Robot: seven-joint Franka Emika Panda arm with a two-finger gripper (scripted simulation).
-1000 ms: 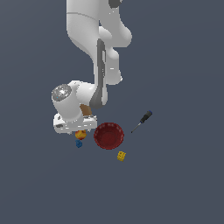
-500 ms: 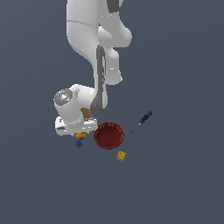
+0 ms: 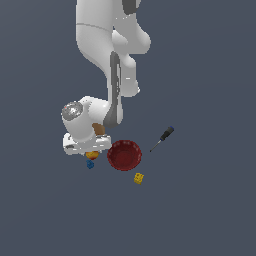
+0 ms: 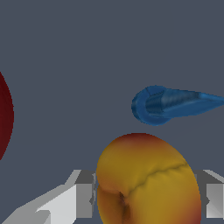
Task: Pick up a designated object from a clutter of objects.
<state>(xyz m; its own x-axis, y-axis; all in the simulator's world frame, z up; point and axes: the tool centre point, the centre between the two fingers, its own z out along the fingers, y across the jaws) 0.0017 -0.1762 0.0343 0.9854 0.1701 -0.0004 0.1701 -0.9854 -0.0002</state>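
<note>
In the exterior view, the white Franka arm point(image 3: 112, 60) reaches down over a dark grey floor point(image 3: 210, 210), and its gripper point(image 3: 89, 148) sits low over the small round orange-yellow peach point(image 3: 91, 154). Only a sliver of the fruit shows under the white hand. A small blue piece point(image 3: 90, 164) lies just beside the peach. The ribbed dark red bowl point(image 3: 124, 154) stands near the peach on the exterior view's right. A small yellow block point(image 3: 139, 177) lies close to the bowl, and a black-handled screwdriver point(image 3: 162, 138) lies apart from it on the exterior view's right. A brown box point(image 3: 99, 129) peeks out behind the wrist.

In the wrist view, the peach point(image 4: 146, 179) fills the space between the two grey-white fingers point(image 4: 83, 197), one on each side of it. Whether the pads actually press on the fruit cannot be told. The blue piece point(image 4: 170, 105) lies near the peach without touching it, and the bowl's point(image 4: 4, 116) red edge shows at one side.
</note>
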